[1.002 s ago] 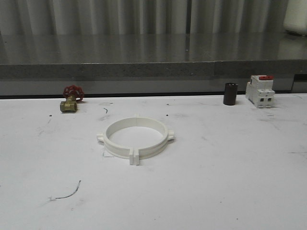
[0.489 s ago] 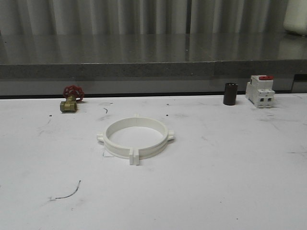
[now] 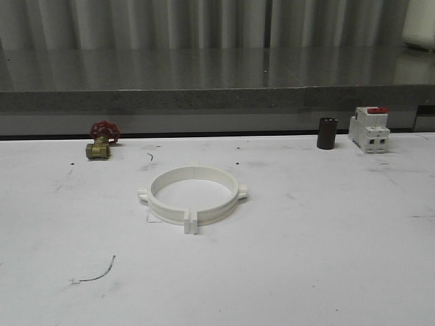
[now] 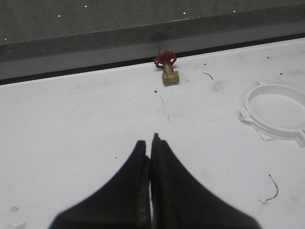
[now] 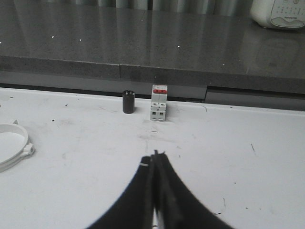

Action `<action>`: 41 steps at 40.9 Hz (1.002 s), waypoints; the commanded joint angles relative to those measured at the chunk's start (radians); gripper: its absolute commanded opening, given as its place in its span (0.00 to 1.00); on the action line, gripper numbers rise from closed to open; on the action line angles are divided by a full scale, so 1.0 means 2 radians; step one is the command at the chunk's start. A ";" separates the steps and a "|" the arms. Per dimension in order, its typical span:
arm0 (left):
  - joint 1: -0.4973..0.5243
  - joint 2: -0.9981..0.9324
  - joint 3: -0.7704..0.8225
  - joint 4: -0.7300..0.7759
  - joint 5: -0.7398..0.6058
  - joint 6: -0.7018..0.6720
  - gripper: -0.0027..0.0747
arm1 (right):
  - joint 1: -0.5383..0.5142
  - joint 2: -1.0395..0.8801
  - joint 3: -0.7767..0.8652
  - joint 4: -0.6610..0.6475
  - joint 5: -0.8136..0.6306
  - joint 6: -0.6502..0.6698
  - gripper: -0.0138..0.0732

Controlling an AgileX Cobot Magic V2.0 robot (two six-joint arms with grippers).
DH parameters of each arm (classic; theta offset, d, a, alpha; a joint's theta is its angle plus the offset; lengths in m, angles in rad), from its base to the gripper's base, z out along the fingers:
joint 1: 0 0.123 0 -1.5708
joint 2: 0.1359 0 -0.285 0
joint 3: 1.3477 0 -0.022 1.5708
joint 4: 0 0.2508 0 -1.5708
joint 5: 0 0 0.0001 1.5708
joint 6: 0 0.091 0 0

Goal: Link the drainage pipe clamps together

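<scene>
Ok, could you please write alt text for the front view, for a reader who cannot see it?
The drainage pipe clamps lie flat as one closed white ring in the middle of a white table. At the far edge stand a red-handled brass valve on the left, and a black cylinder beside a white breaker on the right.

We count two drainage pipe clamps (image 3: 194, 195) — white half-bands closed into one ring on the white table (image 3: 326, 258). Beyond them we find one brass valve (image 3: 100, 141) with a red handwheel, one dark cylinder (image 3: 327, 133), and one white breaker (image 3: 368, 129) — a single red switch on top.
</scene>
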 commanded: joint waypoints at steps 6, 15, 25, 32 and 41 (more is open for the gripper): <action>0.055 -0.058 0.037 -0.106 -0.073 0.079 0.01 | 0.000 0.006 -0.011 -0.008 -0.043 -0.003 0.09; 0.136 -0.144 0.108 -0.208 -0.115 0.201 0.01 | 0.000 0.006 -0.011 -0.008 -0.043 -0.003 0.09; 0.156 -0.182 0.160 -0.225 -0.148 0.208 0.01 | 0.000 0.006 -0.011 -0.008 -0.044 -0.003 0.09; 0.156 -0.182 0.191 -0.226 -0.205 0.207 0.01 | 0.000 0.006 -0.011 -0.008 -0.044 -0.003 0.09; 0.156 -0.182 0.191 -0.226 -0.208 0.207 0.01 | 0.000 0.006 -0.011 -0.008 -0.044 -0.003 0.09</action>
